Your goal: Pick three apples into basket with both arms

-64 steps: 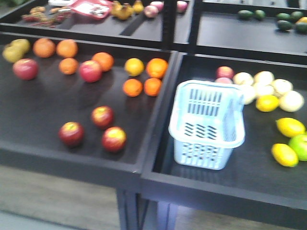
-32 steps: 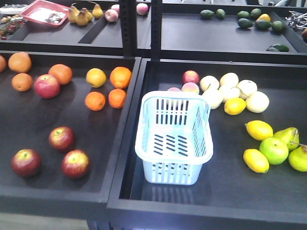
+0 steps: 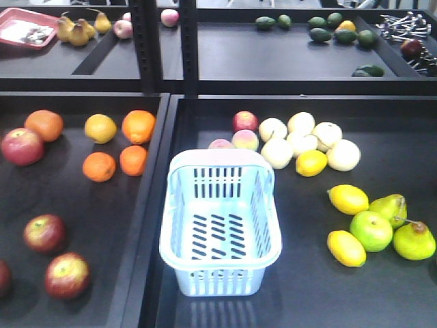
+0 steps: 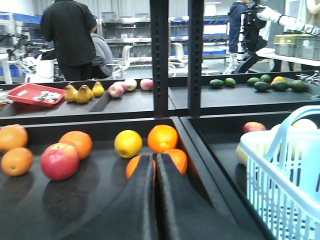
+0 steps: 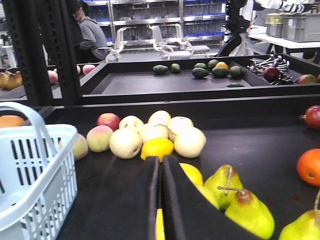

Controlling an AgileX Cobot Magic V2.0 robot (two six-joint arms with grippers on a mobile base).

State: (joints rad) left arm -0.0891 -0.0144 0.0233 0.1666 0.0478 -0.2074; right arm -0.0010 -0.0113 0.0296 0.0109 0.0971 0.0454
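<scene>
The pale blue basket [image 3: 218, 281] stands empty at the left side of the right tray, its handle raised. Two dark red apples [image 3: 44, 232] [image 3: 67, 275] lie on the left tray, and a third apple [image 3: 2, 277] is cut off by the left edge. No arm shows in the front view. In the left wrist view my left gripper [image 4: 154, 158] is shut on nothing, pointing at the oranges [image 4: 162, 138], with the basket [image 4: 272, 192] to its right. My right gripper [image 5: 161, 160] is also shut and empty, over the right tray, with the basket [image 5: 35, 170] at its left.
A raised black divider [image 3: 153, 205] separates the two trays. A lighter red apple [image 3: 22, 145] and oranges [image 3: 134, 126] lie at the back left. Pale fruits [image 3: 300, 140], lemons [image 3: 348, 199] and green pears [image 3: 413, 240] lie right of the basket. Shelf posts [image 3: 143, 41] rise behind.
The front view has swung to the right: basket and fruit have slid left in the frame, and one apple is now cut off at the left edge. Nothing on the trays has shifted.
</scene>
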